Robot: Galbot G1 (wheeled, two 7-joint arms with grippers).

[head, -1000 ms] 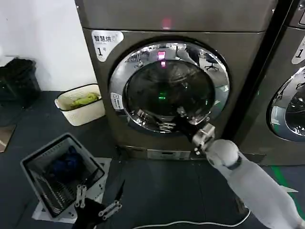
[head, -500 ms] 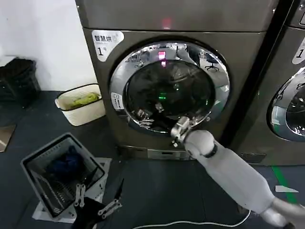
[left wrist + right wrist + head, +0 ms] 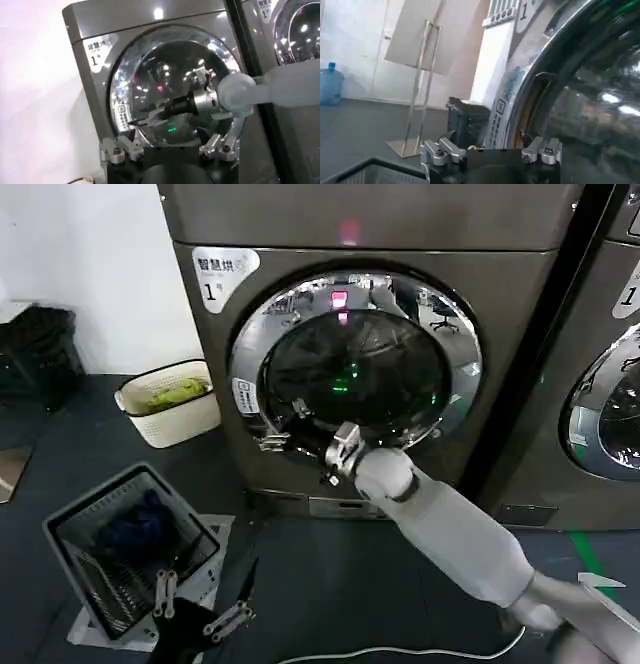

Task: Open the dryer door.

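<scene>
Dryer door (image 3: 355, 364), shut in the front of machine "1", with the right gripper (image 3: 283, 427) reaching across its glass to the chrome rim at 8 o'clock, fingers parted widely, presumably seeking the latch edge; left gripper (image 3: 205, 609) parked low, fingers spread

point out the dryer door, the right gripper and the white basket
dryer door (image 3: 452, 324), head view, on the chrome rim at its upper right.
right gripper (image 3: 283, 427), head view, between its fingertips at the door's lower left rim.
white basket (image 3: 172, 424), head view, on its front wall.
</scene>
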